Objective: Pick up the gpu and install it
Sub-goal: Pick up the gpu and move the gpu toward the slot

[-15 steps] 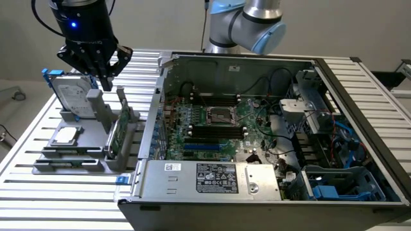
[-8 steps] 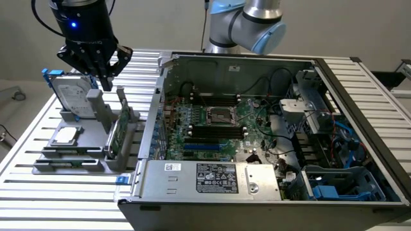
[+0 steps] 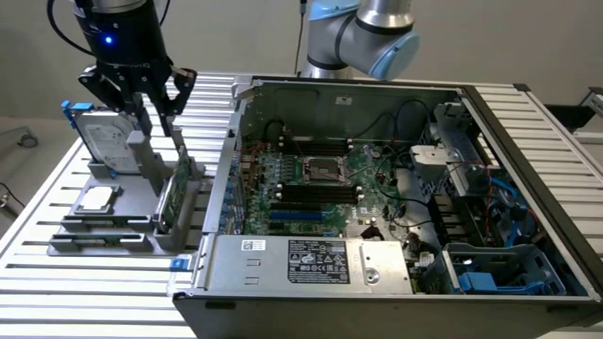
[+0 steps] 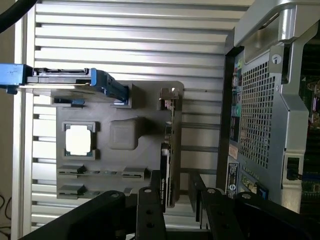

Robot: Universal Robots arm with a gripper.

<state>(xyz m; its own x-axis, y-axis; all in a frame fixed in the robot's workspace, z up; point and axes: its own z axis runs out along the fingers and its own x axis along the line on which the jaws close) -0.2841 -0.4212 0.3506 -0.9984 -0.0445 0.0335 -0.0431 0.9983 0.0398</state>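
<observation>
The gpu (image 3: 180, 182) stands on edge in a grey holder (image 3: 90, 185) at the exterior view's left, its green board showing. In the wrist view the gpu (image 4: 168, 150) appears as a thin dark card with a silver bracket at its far end. My gripper (image 3: 157, 126) hangs just above the card with its black fingers apart. Seen from the wrist, the gripper (image 4: 172, 197) is open, with one finger (image 4: 149, 212) on each side of the card's near end. Nothing is gripped.
The open computer case (image 3: 527, 152) with its motherboard (image 3: 320, 176) lies right of the holder, and its perforated rear wall (image 4: 262, 107) is close to the card. A silver hard drive (image 3: 102, 140) with a blue frame and a processor chip (image 3: 98, 200) also sit in the holder. Slatted table (image 3: 75, 296) all around.
</observation>
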